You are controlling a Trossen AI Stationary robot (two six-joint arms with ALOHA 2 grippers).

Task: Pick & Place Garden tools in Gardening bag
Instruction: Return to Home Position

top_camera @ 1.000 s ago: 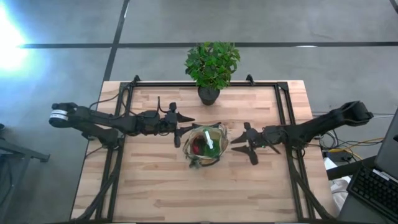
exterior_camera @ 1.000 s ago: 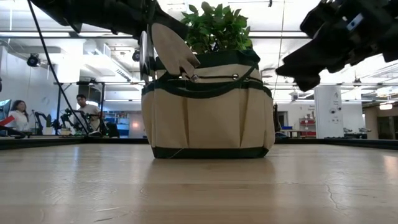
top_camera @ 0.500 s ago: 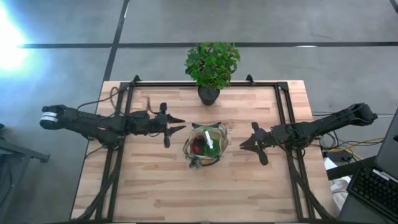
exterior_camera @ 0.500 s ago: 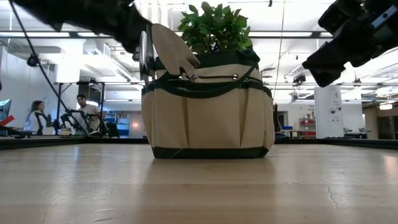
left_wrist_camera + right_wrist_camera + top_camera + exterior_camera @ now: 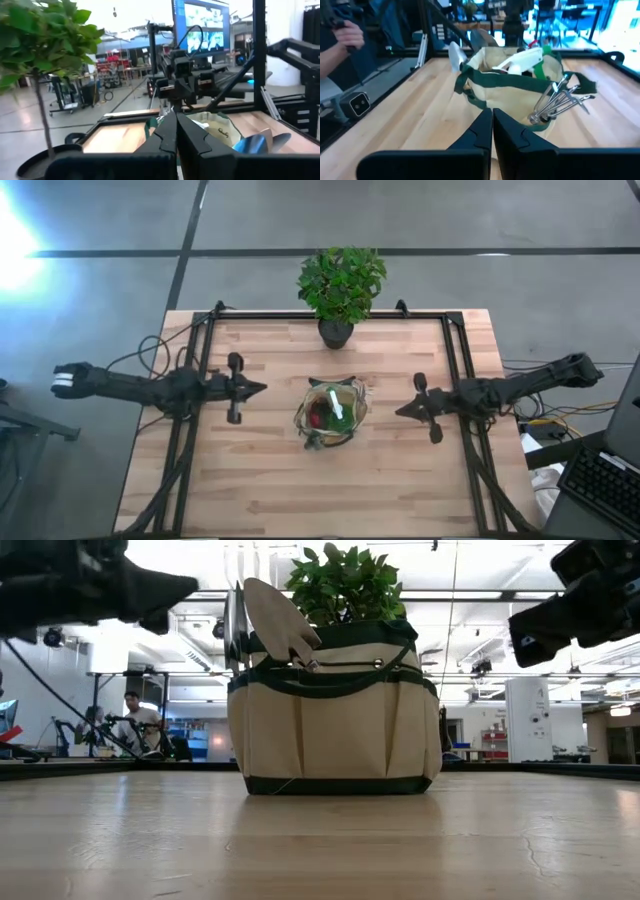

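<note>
The gardening bag (image 5: 331,416) stands upright on its base in the middle of the table, its mouth open. Garden tools stick out of it: a trowel blade (image 5: 281,620), a rake's metal tines (image 5: 561,102), a white and green spray bottle (image 5: 524,59) and a red item (image 5: 316,416). My left gripper (image 5: 262,388) hangs shut to the left of the bag, above the table and apart from it. My right gripper (image 5: 400,411) hangs shut to the right of the bag, also apart. Both point at the bag and hold nothing.
A leafy potted plant (image 5: 339,284) stands at the table's far edge behind the bag. Black frame rails (image 5: 452,350) run along the table's left and right sides. People (image 5: 135,715) show in the room beyond, and a person's hand (image 5: 346,33) shows past the table's edge.
Both grippers have drawn back from the bag's mouth and have shut empty. The left has gone toward the table's left edge and sunk a little. The right has gone toward the right edge. The bag and its tools have kept still.
</note>
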